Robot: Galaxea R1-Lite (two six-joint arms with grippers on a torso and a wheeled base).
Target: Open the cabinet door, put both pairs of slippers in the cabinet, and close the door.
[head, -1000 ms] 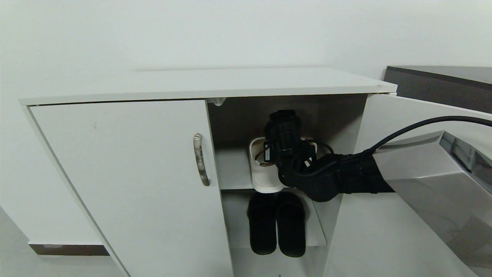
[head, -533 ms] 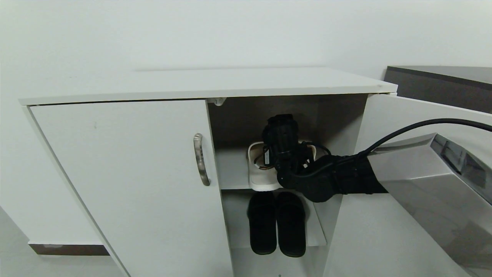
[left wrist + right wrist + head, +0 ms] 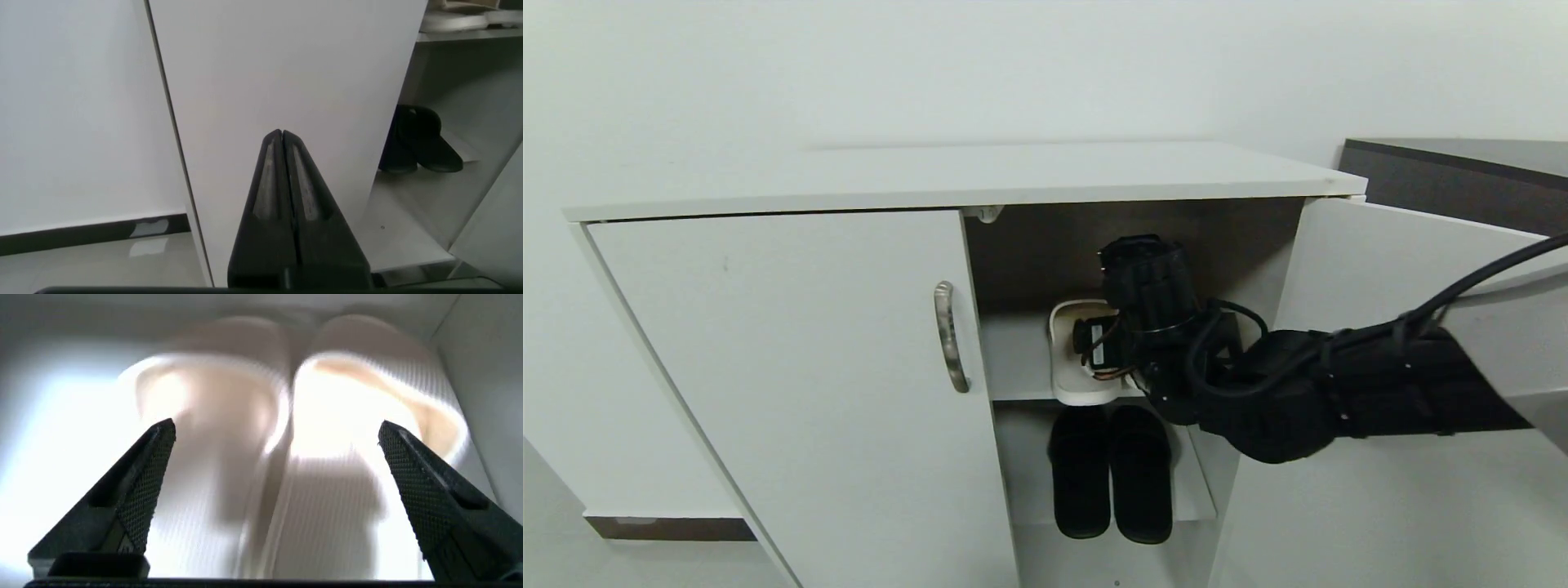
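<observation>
White wall [image 3: 768, 73] behind, and in front of it stood the cabinet [image 3: 1013, 175], its left door [image 3: 784, 367] flush shut with the metal handle [image 3: 949, 336] at its edge, its right door [image 3: 1380, 269] swung wide open. So step 1, opening up, looked done.

And look where the right gripper [image 3: 278, 431] was: reached in over the upper shelf [image 3: 1021, 359], fingers spread wide and holding nothing. Straight ahead of it, framed between those 2 open fingers, lay the white slippers [image 3: 327, 416], side by side on that shelf. The fingers appeared clear of them, though whether a fingertip brushed a sole could not be told.

Directly below that gripper, 1 level down, the black slippers [image 3: 1111, 474] sat paired on the lower shelf [image 3: 1192, 490], their near ends out at its front edge. That made 2 pairs housed, by my reading: the loading part of the job looked complete.

Over on the other side, the left gripper [image 3: 282, 139] hung outside the cabinet, clenched on nothing, its fingers pressed together and pointed at the blank face of the left door. The black slippers showed off to its side, farther in past that door's edge.

What was left? As I judged it, the right arm had to come out of the opening without dragging the white pair along, and then the right door needed swinging shut. With the arm filling the doorway, closing could not start until it was clear.
</observation>
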